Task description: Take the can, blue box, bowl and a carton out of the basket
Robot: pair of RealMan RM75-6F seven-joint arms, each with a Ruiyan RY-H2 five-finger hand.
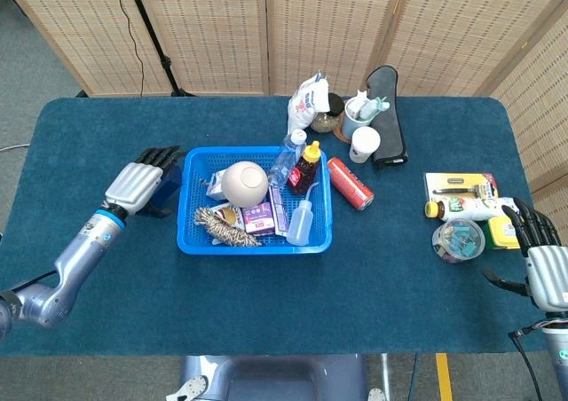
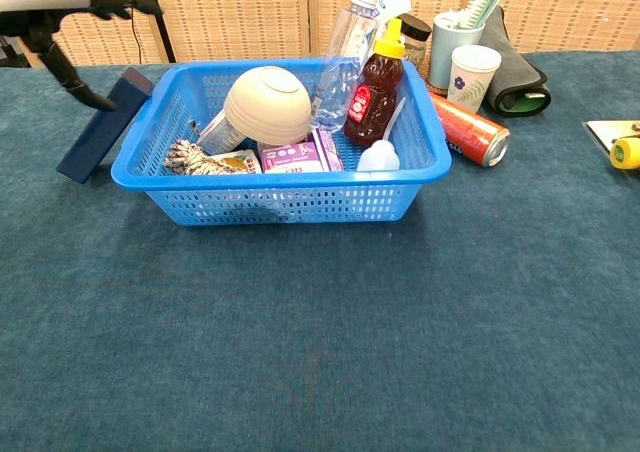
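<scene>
The left robot hand [image 1: 142, 181] hovers with fingers spread, holding nothing, just above the blue box [image 2: 102, 127], which leans tilted against the basket's [image 2: 280, 204] left wall. Bowl [image 1: 244, 184] and carton [image 2: 295, 156] sit inside; the can [image 1: 351, 183] lies on the tabletop [image 1: 266, 303]. The right robot hand [image 1: 543, 259] rests open, empty.

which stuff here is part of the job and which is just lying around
Job: blue box leaning on the basket; can on the table; bowl and purple carton in the basket; left hand.
Lying about: honey bottle, squeeze bottle, paper cup, black case.
</scene>
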